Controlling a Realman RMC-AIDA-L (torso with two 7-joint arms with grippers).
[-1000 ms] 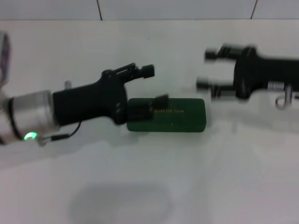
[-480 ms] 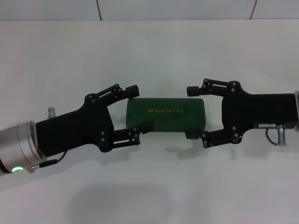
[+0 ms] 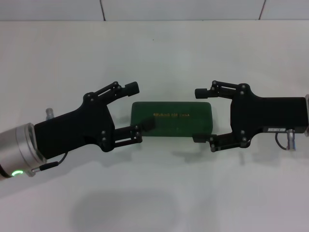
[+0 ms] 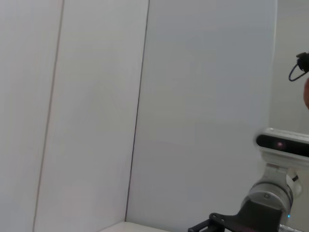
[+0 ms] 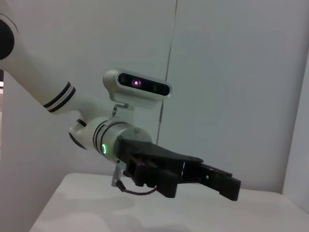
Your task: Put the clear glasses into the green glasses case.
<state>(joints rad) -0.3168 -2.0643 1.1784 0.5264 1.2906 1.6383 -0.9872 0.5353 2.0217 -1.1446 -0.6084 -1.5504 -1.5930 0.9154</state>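
The green glasses case (image 3: 172, 123) lies shut on the white table, its gold lettering facing up. My left gripper (image 3: 139, 107) is open at the case's left end, with its near fingertip (image 3: 147, 125) overlapping the case's corner. My right gripper (image 3: 198, 115) is open at the right end, one finger beyond the far edge and one at the near edge. I cannot tell whether either gripper touches the case. The clear glasses are out of view. The right wrist view shows the left gripper (image 5: 212, 181) from the far side.
The white table (image 3: 154, 193) runs back to a tiled wall (image 3: 183, 8). The left wrist view shows mostly wall panels and the right arm's wrist (image 4: 270, 208) in a corner.
The left gripper has drawn back a little to the left. The right gripper has swung down and in to the case's right end.
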